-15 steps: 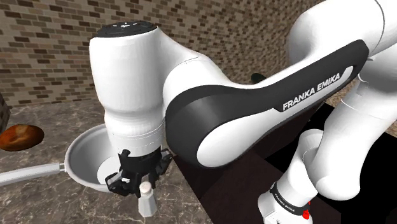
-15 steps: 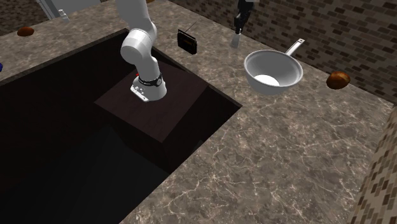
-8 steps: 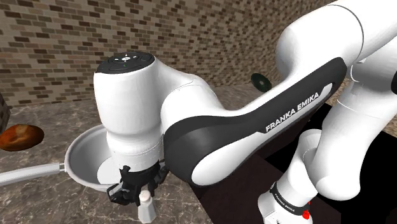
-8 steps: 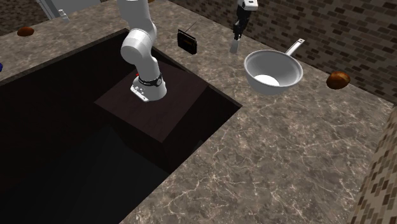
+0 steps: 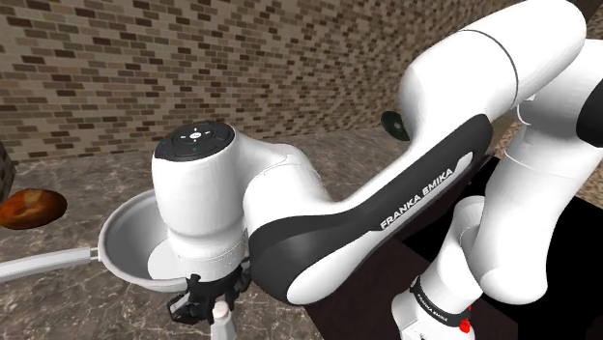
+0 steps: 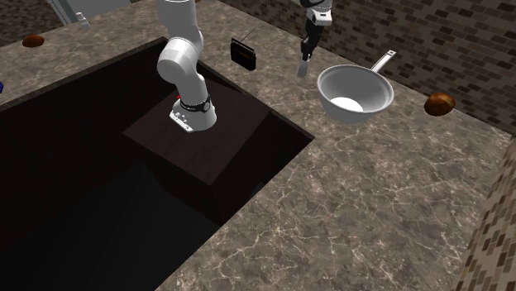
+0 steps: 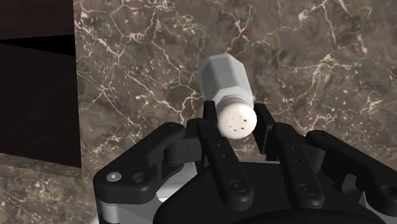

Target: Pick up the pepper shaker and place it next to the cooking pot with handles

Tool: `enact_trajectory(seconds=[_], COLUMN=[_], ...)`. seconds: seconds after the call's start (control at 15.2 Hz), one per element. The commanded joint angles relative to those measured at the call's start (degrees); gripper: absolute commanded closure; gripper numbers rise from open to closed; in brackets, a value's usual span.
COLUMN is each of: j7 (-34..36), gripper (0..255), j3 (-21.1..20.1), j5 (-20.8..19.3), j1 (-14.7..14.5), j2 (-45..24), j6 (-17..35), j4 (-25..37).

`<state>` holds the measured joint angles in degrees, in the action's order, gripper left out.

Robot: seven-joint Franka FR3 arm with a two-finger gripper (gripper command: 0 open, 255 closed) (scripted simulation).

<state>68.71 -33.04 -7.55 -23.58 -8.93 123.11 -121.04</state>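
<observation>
Two black fingers (image 7: 215, 151) clasp the pale pepper shaker (image 7: 227, 81) just under its holed cap, so the gripper (image 7: 235, 127) is closed on it. In the second exterior view, the shaker is at about nine o'clock of the grey pan (image 6: 331, 81), near its rim, over the marbled counter (image 6: 372, 190).

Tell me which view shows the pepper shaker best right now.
The wrist view: the pale pepper shaker shows whole, clasped by the tool, holed cap toward the camera. The shoulder view catches its top at the frame edge under the arm; the second exterior view shows a small pale shape beside the pan.
</observation>
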Motion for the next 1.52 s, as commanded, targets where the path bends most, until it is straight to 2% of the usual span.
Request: enact_trajectory(seconds=[0.0,0.73,1.25,1.32,1.45], j7=[0.74,4.31,4.30,4.30,4.30], gripper=[255,255,255,0,0], j3=[0.17,1.91,1.92,1.92,1.92], j5=[-0.95,-6.00,-6.00,-6.00,-6.00], j1=[-0.26,-1.66,-1.67,-1.67,-1.67], j2=[-1.32,-7.74,-7.73,-7.73,-7.73], j6=[1.29,8.66,8.67,8.67,8.67], j4=[-0.20,-2.36,-2.36,-2.36,-2.36])
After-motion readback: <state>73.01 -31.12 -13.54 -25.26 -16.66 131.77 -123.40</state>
